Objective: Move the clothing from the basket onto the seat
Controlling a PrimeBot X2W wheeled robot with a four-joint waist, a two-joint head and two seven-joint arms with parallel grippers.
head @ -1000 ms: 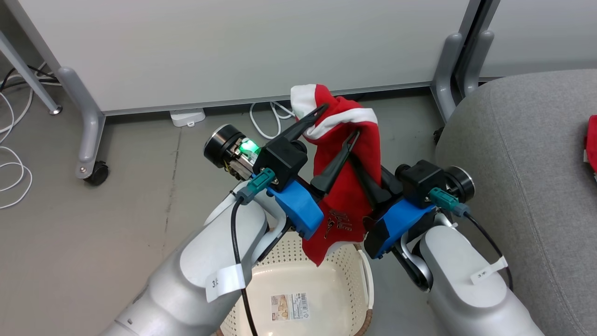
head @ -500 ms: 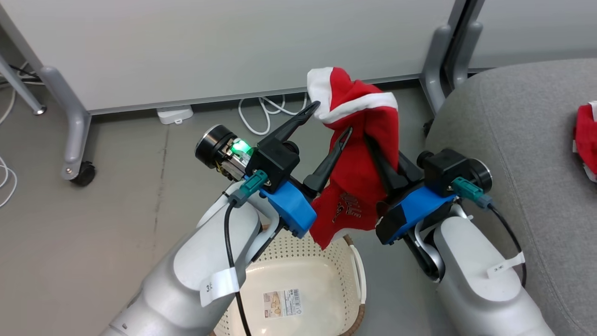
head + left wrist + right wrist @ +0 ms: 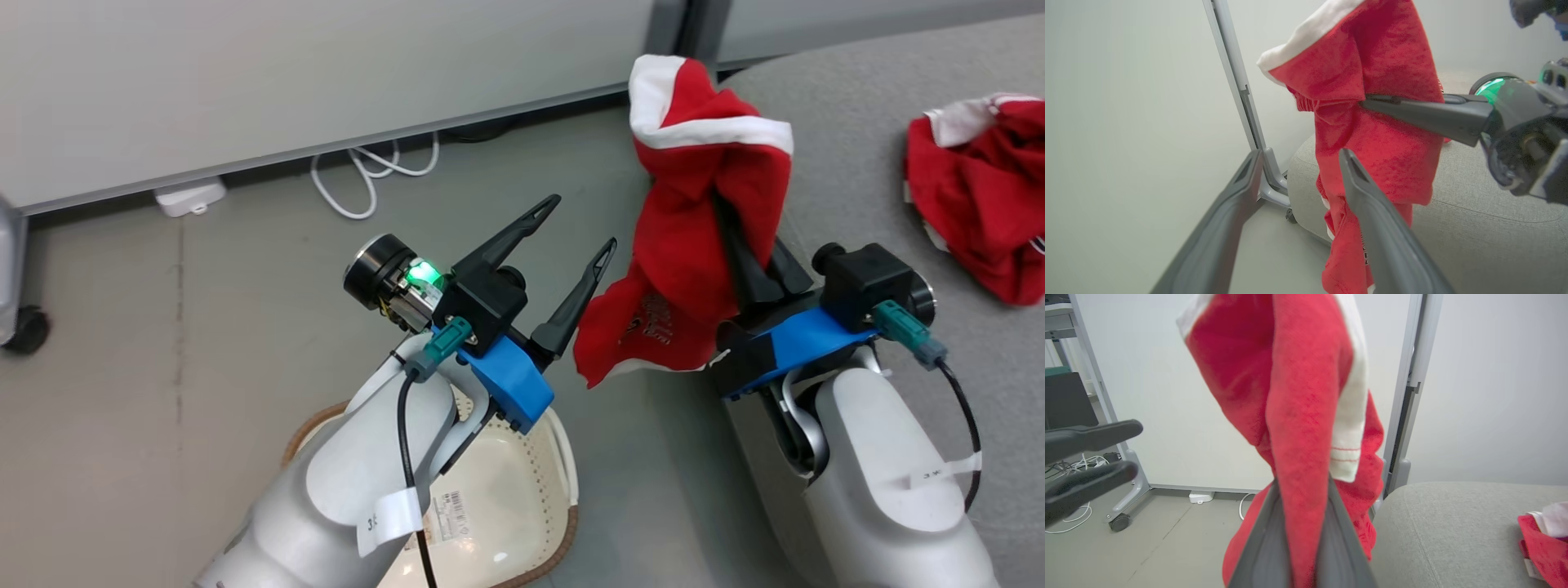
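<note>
The right gripper (image 3: 727, 214) is clamped on a red garment (image 3: 694, 237) with white bands. The garment drapes over the fingertips and hangs down along them, at the left edge of the grey seat (image 3: 849, 212). The left gripper (image 3: 581, 222) is just beside it, fingers spread and empty. The basket (image 3: 565, 490) sits on the floor under the left arm. A second red garment (image 3: 980, 188) lies crumpled on the seat.

Your left gripper (image 3: 583, 220), long dark fingers on a blue mount (image 3: 506, 380), stands spread wide and empty just left of the soft red white-banded garment (image 3: 694, 229), while your right gripper (image 3: 735, 237) pinches that garment from its right, your pale grey left forearm (image 3: 359, 482) and right forearm (image 3: 873, 465) both angled up towards it.
</note>
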